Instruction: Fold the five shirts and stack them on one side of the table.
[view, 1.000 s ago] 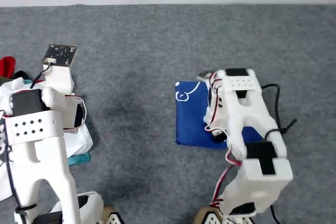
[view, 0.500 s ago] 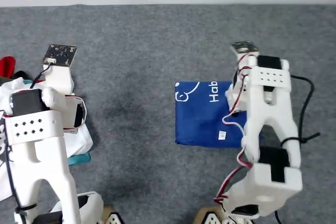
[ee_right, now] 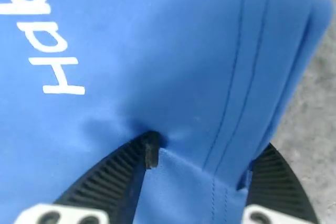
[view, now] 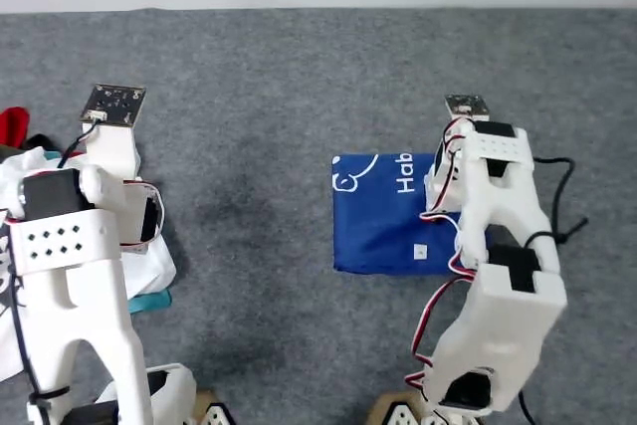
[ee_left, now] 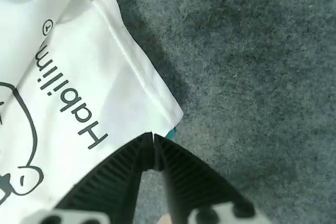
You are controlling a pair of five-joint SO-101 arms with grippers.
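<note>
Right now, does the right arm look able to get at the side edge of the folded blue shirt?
Probably yes. The right end effector sits right at the blue shirt's folded edge, jaws open with the stacked layers between them. Nothing lies on the shirt there to block a grip.

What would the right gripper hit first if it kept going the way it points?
The blue shirt: the right gripper straddles its folded edge, one fingertip denting the cloth. The table is likely just beneath.
</note>
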